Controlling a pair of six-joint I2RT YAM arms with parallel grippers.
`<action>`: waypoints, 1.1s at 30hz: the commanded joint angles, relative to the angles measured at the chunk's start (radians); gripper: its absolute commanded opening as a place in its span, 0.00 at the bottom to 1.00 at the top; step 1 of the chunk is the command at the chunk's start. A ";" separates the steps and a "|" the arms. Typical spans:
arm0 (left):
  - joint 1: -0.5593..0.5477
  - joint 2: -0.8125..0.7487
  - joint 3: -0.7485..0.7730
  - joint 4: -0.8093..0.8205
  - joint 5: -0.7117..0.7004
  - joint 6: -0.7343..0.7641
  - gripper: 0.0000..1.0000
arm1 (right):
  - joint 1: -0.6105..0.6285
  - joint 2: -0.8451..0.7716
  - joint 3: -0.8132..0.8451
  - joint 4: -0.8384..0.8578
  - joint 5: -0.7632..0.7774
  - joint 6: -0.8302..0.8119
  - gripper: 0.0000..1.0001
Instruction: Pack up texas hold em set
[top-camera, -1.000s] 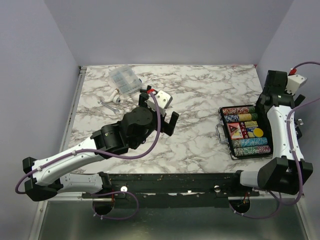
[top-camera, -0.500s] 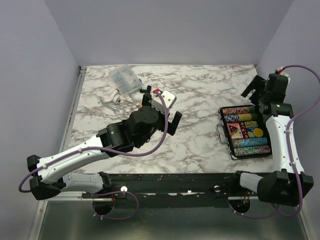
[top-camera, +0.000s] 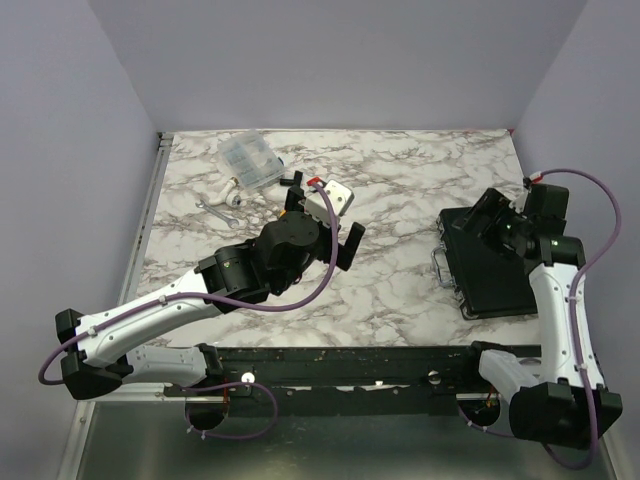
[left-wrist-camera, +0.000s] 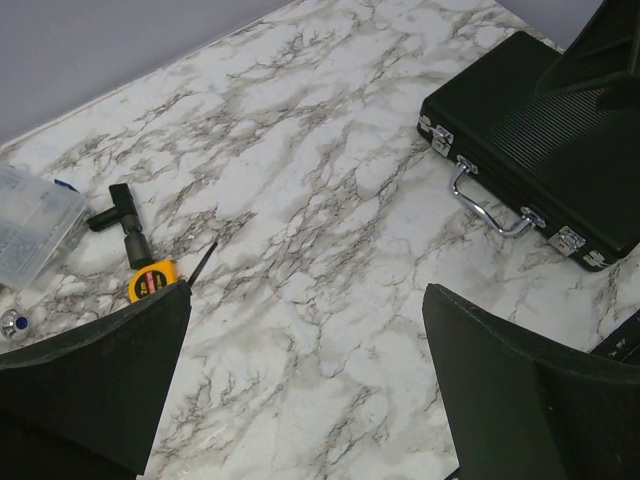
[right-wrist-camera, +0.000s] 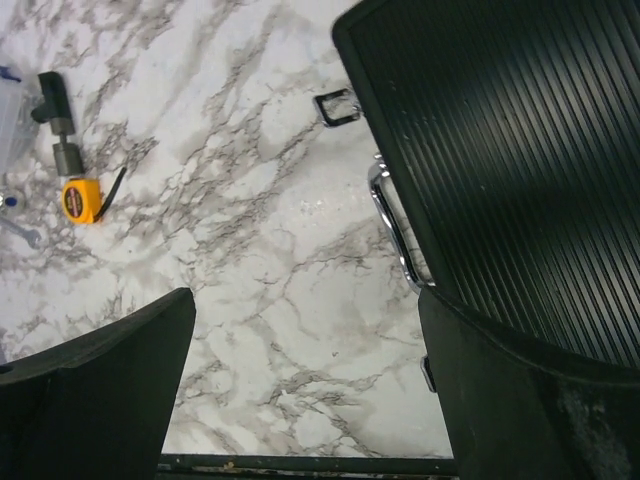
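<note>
Black briefcase (top-camera: 490, 282), lid down, R side.

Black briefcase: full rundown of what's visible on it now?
The black briefcase is shut and lies flat on the marble table, right side. Its shell looks like hard ribbed plastic. The edge facing the table's middle carries a silver handle between two metal latches. The right gripper hangs open over it; whether they touch is unclear.
</note>
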 joint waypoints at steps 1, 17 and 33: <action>0.005 -0.017 0.002 0.000 0.041 -0.014 0.98 | -0.005 -0.032 -0.102 -0.048 0.196 0.155 0.94; 0.005 -0.016 0.015 -0.017 0.038 -0.005 0.98 | -0.006 0.006 -0.284 -0.042 0.232 0.297 0.08; 0.007 -0.023 0.024 -0.024 0.052 -0.008 0.98 | -0.004 0.076 -0.299 -0.218 0.100 0.244 0.22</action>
